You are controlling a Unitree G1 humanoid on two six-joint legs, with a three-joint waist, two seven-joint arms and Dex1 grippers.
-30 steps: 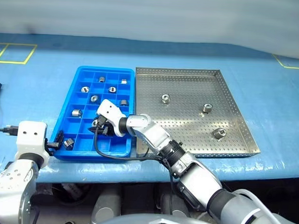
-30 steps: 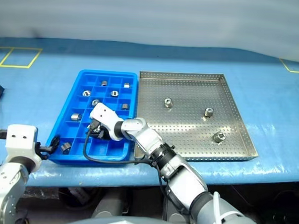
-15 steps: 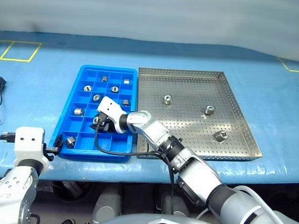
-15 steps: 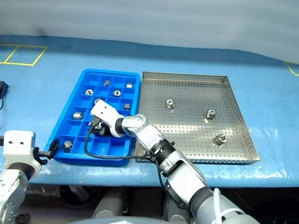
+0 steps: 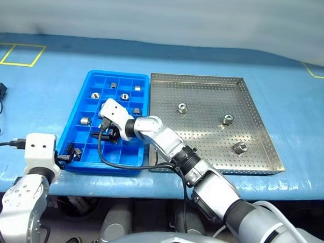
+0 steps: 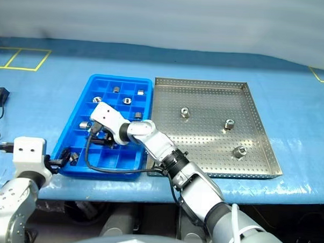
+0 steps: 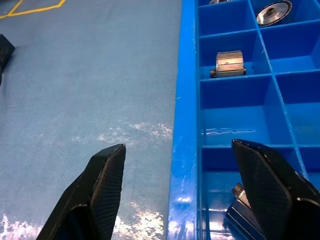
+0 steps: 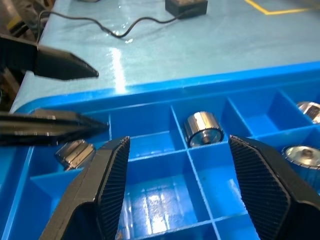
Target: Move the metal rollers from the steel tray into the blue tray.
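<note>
roller (image 8: pixel 203 129) just beyond open right claw (image 8: pixel 175 200)

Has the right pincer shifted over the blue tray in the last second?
Yes. The right pincer has moved toward the blue tray's outer left wall, now over the middle column, and its fingers have spread open.

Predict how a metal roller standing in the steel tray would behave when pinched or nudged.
The metal roller looks rigid and probably heavy for its size. Its shiny surface may slip. Upright, it should sit steady on the steel tray; tipped over, it would likely roll.
</note>
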